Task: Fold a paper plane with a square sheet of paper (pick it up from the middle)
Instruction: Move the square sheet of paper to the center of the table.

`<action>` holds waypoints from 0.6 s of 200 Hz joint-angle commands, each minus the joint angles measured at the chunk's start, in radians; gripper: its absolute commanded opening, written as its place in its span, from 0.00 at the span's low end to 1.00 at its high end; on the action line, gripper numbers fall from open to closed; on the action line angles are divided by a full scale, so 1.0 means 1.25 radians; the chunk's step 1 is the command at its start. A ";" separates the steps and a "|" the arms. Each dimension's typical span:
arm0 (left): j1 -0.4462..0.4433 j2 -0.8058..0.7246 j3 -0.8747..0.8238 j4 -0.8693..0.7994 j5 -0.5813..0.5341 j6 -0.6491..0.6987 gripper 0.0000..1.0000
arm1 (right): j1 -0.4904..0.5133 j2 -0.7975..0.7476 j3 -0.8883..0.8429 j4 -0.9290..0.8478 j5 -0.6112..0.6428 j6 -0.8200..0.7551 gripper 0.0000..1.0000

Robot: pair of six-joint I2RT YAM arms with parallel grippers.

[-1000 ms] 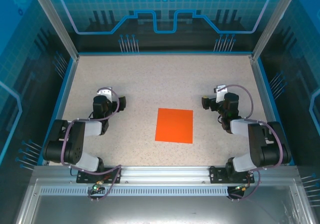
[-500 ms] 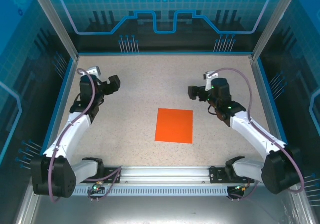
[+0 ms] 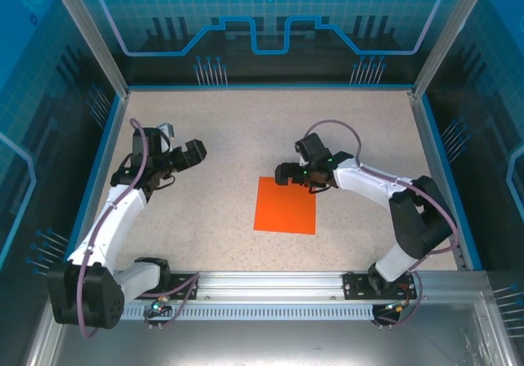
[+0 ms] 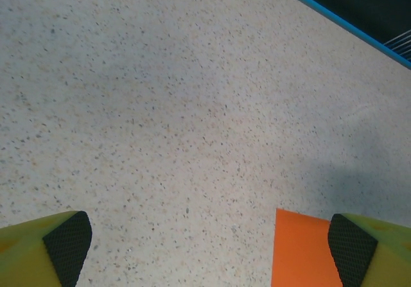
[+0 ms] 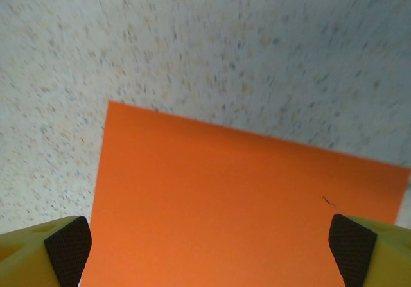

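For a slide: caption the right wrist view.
Open right gripper hovers over the flat orange square sheet of paper on the speckled table.

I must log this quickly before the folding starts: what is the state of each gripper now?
Left gripper: open, holding nothing.
Right gripper: open, holding nothing, at the far edge of the square sheet of paper.

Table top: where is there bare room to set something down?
Bare table runs along the far wall, and between the left hand and the square sheet of paper. Crowded at the sheet's far edge, under the open right hand.
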 commanded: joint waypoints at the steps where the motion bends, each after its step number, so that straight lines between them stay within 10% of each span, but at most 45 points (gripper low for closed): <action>1: 0.001 0.013 0.026 -0.027 0.045 0.007 0.99 | 0.028 0.036 0.033 -0.035 -0.048 0.049 0.99; 120: -0.001 0.015 0.013 -0.033 0.060 -0.048 0.99 | 0.040 0.313 0.239 -0.085 -0.047 -0.020 0.99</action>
